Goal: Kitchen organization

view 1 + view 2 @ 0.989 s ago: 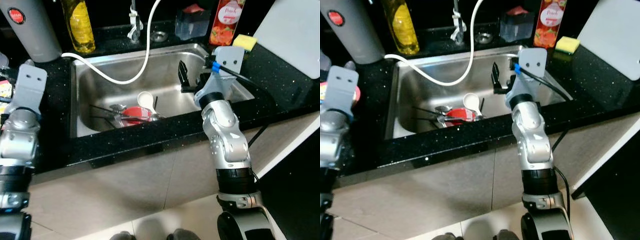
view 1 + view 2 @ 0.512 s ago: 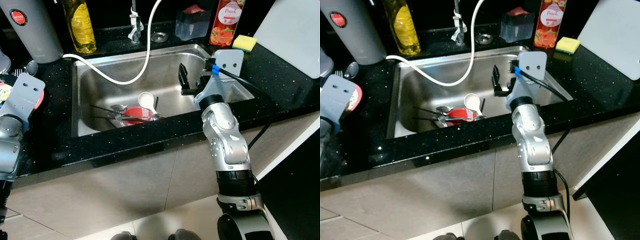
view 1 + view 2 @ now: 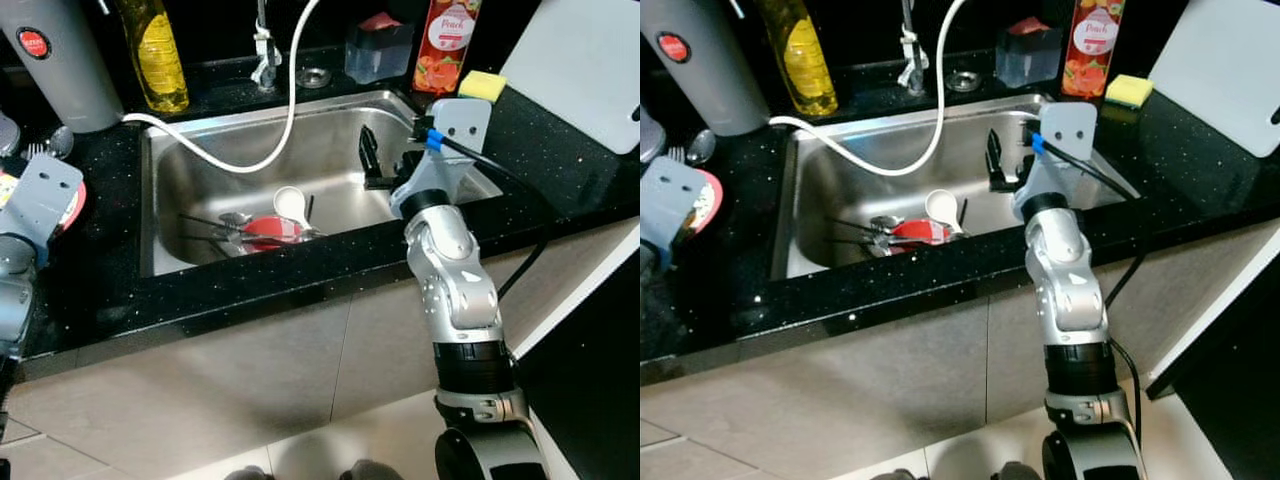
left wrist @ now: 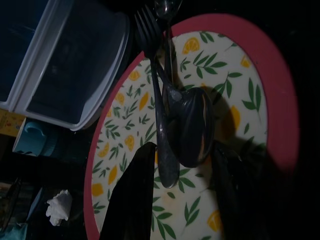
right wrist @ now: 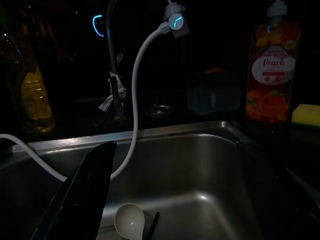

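Sink: the steel sink [image 3: 200,170] lay under and ahead of the right gripper [image 3: 385,160], which hung over its near right corner with fingers spread and nothing between them.
Hose: a white hose [image 3: 285,110] looped down from the tap into the basin, beyond the right gripper's fingers.
Plate: the leaf-patterned plate [image 4: 235,100] with a red rim sat on the counter directly beneath the left gripper [image 4: 182,197], whose fingers stood apart on either side of the cutlery.
Cutlery on plate: a fork [image 4: 157,100] and a spoon [image 4: 190,125] lay on the plate, long axes running straight away from the left fingers; the left arm was the nearer one.
Sink dishes: a red dish [image 3: 272,228], white scoop [image 3: 290,200] and more cutlery lay in the basin, to the left of the right gripper and lower.
Obstacles: the clear container [image 4: 75,60] beside the plate looked the closest thing to the left gripper's path.
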Controlling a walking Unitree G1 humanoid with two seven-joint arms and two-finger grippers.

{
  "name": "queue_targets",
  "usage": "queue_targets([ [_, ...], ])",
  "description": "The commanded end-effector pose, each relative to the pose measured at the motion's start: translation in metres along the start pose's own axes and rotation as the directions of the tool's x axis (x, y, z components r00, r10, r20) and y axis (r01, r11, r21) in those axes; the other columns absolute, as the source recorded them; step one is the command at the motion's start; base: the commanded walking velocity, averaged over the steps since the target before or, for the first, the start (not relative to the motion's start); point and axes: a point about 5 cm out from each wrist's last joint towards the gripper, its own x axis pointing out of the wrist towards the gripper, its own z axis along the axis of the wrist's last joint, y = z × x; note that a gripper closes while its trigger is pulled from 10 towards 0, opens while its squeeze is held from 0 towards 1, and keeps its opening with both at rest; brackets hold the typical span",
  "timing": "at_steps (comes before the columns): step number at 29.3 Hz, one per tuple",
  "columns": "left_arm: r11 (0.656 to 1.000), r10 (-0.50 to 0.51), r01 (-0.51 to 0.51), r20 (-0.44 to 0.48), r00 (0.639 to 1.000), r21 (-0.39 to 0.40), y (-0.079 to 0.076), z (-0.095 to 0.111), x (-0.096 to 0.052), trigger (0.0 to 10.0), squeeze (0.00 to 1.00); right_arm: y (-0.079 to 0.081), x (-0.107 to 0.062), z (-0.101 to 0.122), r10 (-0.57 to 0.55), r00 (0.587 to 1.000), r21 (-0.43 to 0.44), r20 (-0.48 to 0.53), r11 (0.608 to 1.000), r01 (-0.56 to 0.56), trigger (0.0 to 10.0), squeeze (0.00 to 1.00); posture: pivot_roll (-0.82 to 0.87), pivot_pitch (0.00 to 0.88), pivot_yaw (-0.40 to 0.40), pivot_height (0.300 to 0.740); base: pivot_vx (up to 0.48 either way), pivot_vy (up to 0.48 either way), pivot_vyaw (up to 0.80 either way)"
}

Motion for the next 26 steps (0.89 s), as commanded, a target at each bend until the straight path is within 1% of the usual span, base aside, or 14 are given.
queue_targets([
  [1, 0.999, -0.023, 0.025, -0.055, 0.998, 0.039, -0.001, -0.013, 0.003, 10.0, 0.00, 0.000, -0.002, 0.000, 0.000, 1.000, 0.004, -0.002, 1.000, 0.000, 10.0, 0.00, 0.02, 0.000, 0.025, 0.740, 0.000, 0.000, 0.00],
  [3, 0.998, -0.046, 0.050, -0.070, 0.996, 0.050, -0.008, -0.015, 0.010, 10.0, 0.00, 0.000, -0.002, 0.001, 0.000, 1.000, 0.003, -0.003, 1.000, 0.000, 10.0, 0.00, 0.01, 0.000, 0.024, 0.740, 0.000, 0.000, 0.00],
  [4, 0.998, -0.046, 0.050, -0.070, 0.996, 0.050, -0.008, -0.015, 0.010, 10.0, 0.00, 0.000, -0.002, 0.001, 0.000, 1.000, 0.003, -0.003, 1.000, 0.000, 10.0, 0.00, 0.01, 0.000, 0.024, 0.740, 0.000, 0.000, 0.00],
  [5, 0.996, -0.063, 0.067, -0.076, 0.995, 0.056, -0.013, -0.015, 0.014, 10.0, 0.00, 0.000, -0.003, 0.001, 0.000, 1.000, 0.002, -0.004, 1.000, 0.000, 10.0, 0.00, 0.01, 0.000, 0.025, 0.740, 0.000, 0.000, 0.00],
  [7, 0.995, -0.076, 0.081, -0.079, 0.994, 0.061, -0.016, -0.015, 0.016, 10.0, 0.00, 0.000, -0.003, 0.001, 0.000, 1.000, 0.002, -0.005, 1.000, 0.000, 10.0, 0.00, 0.01, 0.000, 0.026, 0.740, 0.000, 0.000, 0.00],
  [8, 0.992, -0.094, 0.100, -0.077, 0.993, 0.071, -0.021, -0.014, 0.018, 8.9, 0.00, 0.000, -0.004, 0.001, -0.001, 1.000, 0.001, -0.006, 1.000, 0.001, 10.0, 0.00, 0.00, 0.001, 0.028, 0.740, 0.000, 0.000, 0.00],
  [11, 0.991, -0.105, 0.111, -0.075, 0.992, 0.078, -0.024, -0.013, 0.020, 8.9, 0.00, 0.000, -0.004, 0.002, -0.001, 1.000, 0.000, -0.007, 1.000, 0.001, 10.0, 0.00, 0.00, 0.004, 0.029, 0.740, 0.000, 0.000, 0.00],
  [12, 0.988, -0.112, 0.120, -0.078, 0.991, 0.099, -0.027, -0.013, 0.021, 6.0, 0.00, 0.000, -0.005, 0.002, -0.004, 1.000, -0.002, -0.009, 1.000, 0.004, 10.0, 0.00, 0.00, 0.015, 0.035, 0.740, 0.000, 0.000, 0.00],
  [13, 0.985, -0.117, 0.125, -0.081, 0.990, 0.115, -0.028, -0.013, 0.023, 5.5, 0.00, 0.000, -0.006, 0.002, -0.006, 1.000, -0.003, -0.010, 1.000, 0.005, 10.0, 0.00, 0.00, 0.015, 0.035, 0.740, 0.000, 0.000, 0.00],
  [14, 0.985, -0.117, 0.125, -0.081, 0.990, 0.115, -0.028, -0.013, 0.023, 5.5, 0.00, 0.000, -0.006, 0.002, -0.006, 1.000, -0.003, -0.010, 1.000, 0.005, 10.0, 0.00, 0.00, 0.015, 0.035, 0.740, 0.000, 0.000, 0.00],
  [15, 0.984, -0.118, 0.128, -0.084, 0.989, 0.122, -0.029, -0.014, 0.023, 3.3, 0.00, -0.001, -0.007, 0.001, -0.008, 1.000, -0.004, -0.012, 1.000, 0.008, 10.0, 0.00, -0.01, 0.020, 0.038, 0.740, 0.000, 0.000, 0.00],
  [16, 0.984, -0.119, 0.129, -0.085, 0.989, 0.124, -0.030, -0.015, 0.024, 0.0, 0.00, -0.001, -0.008, 0.001, -0.012, 1.000, -0.005, -0.014, 1.000, 0.012, 10.0, 0.00, -0.01, 0.023, 0.039, 0.740, 0.000, 0.000, 0.00],
  [24, 0.984, -0.106, 0.117, -0.086, 0.991, 0.133, -0.031, -0.019, 0.025, 0.0, 0.00, -0.003, -0.008, 0.000, -0.017, 1.000, -0.006, -0.018, 1.000, 0.017, 10.0, 0.00, 0.00, 0.025, 0.038, 0.740, 0.000, 0.000, 0.00],
  [26, 0.987, -0.080, 0.088, -0.063, 0.995, 0.131, -0.028, -0.018, 0.024, 0.0, 0.00, -0.002, -0.008, 0.000, -0.016, 1.000, -0.004, -0.019, 1.000, 0.016, 10.0, 0.00, 0.00, 0.024, 0.036, 0.740, 0.000, 0.000, 0.00],
])
